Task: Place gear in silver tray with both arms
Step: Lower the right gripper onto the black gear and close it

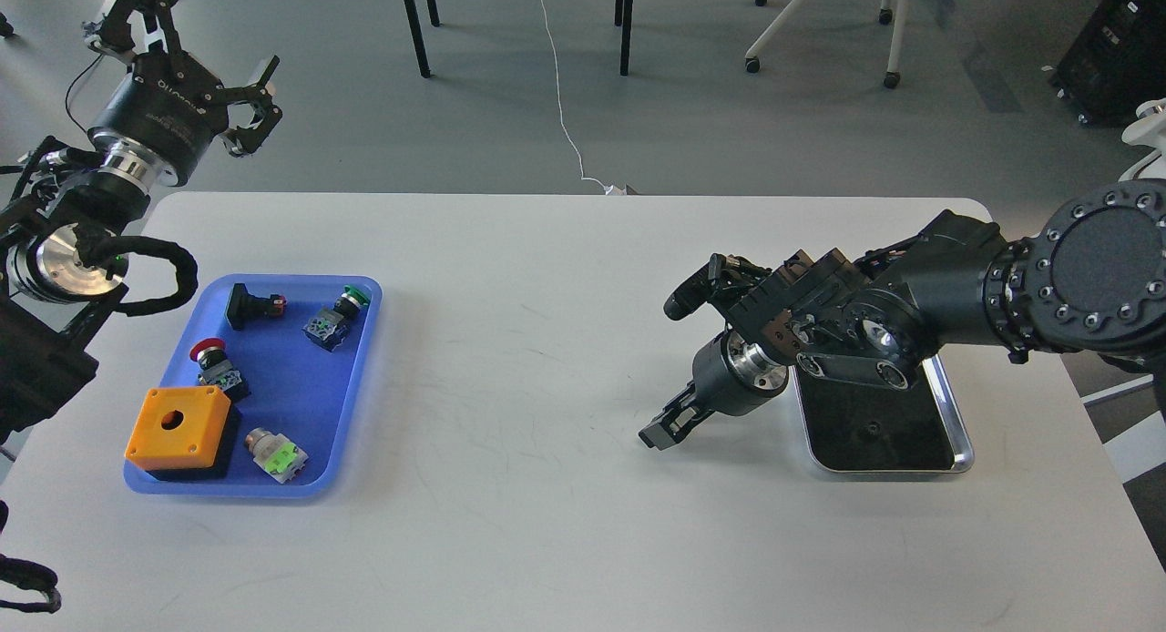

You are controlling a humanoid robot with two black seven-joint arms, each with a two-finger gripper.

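The silver tray (958, 432) lies at the table's right side, its far half hidden under my right arm. A small dark round spot (873, 426) shows on its mirror floor; I cannot tell what it is. My right gripper (658, 432) points down-left, just above the table, left of the tray. Its fingers are pressed together. The small black gear does not show on the table and is hidden at the fingertips. My left gripper (255, 108) is open and empty, raised beyond the table's far left corner.
A blue plastic tray (360, 377) at the left holds an orange box (178, 427), a red push button (211, 354), a green push button (339, 313), a black switch (246, 304) and a green-tagged part (276, 454). Chair and table legs stand beyond the far edge.
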